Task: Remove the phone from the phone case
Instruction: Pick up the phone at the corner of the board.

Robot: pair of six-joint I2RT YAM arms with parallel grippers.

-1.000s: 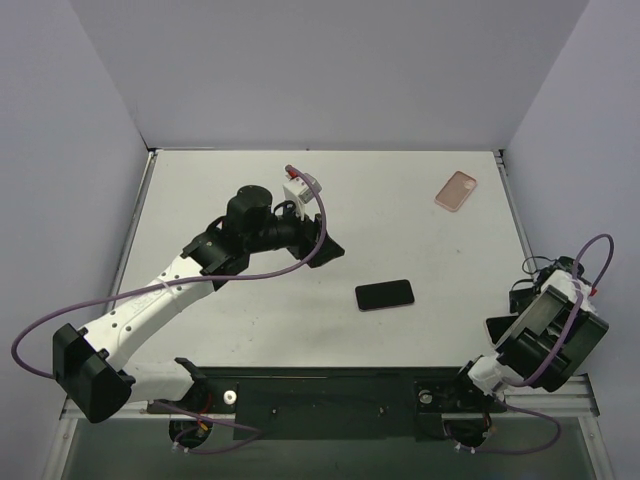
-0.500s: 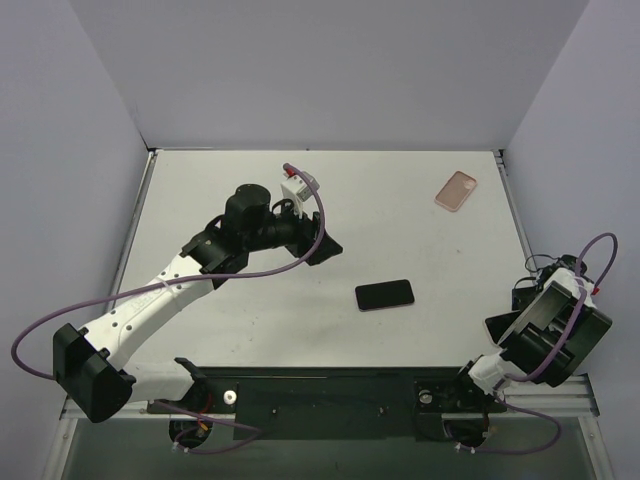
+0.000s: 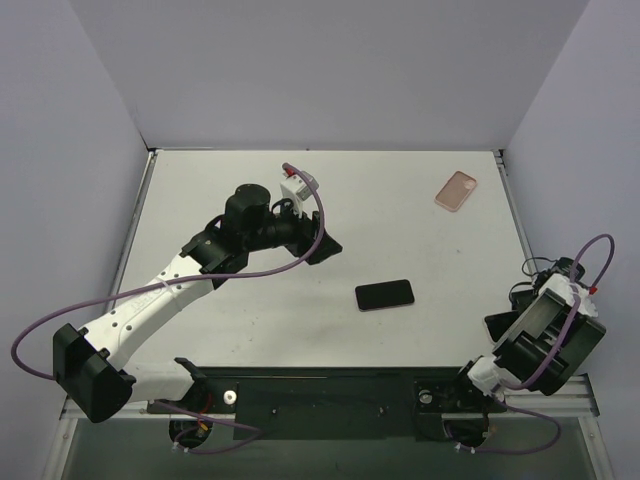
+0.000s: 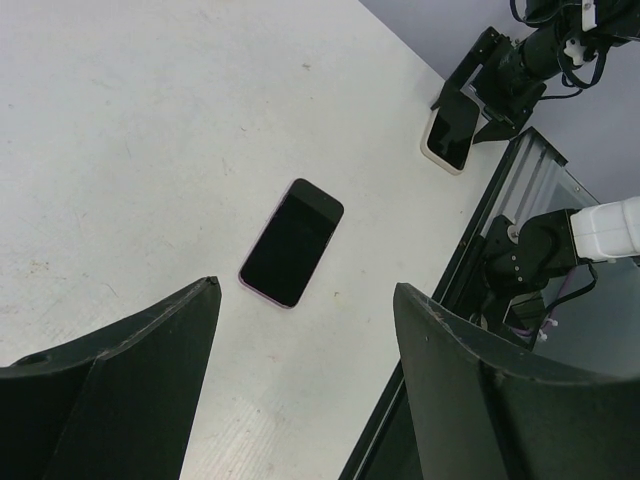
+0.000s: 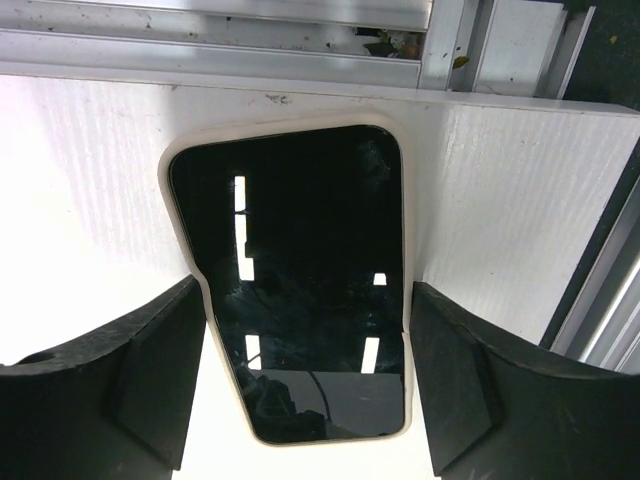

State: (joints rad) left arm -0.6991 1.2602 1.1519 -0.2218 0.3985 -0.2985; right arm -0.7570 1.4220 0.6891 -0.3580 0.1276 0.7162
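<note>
A black-screened phone sits in a cream phone case on the white table by its near right edge, also seen as the cased phone from above. My right gripper straddles it, both fingers touching the case's long sides. A second dark phone with a purple rim lies flat mid-table, and shows as the dark phone in the left wrist view. My left gripper hovers open over the table left of it, holding nothing.
A pink case lies at the back right of the table. The metal rail and table edge run just beyond the cream-cased phone. Grey walls enclose the table on three sides.
The right gripper's fingers have closed in against the cream case's sides, and that arm shifted slightly. The left arm has stayed essentially still.
</note>
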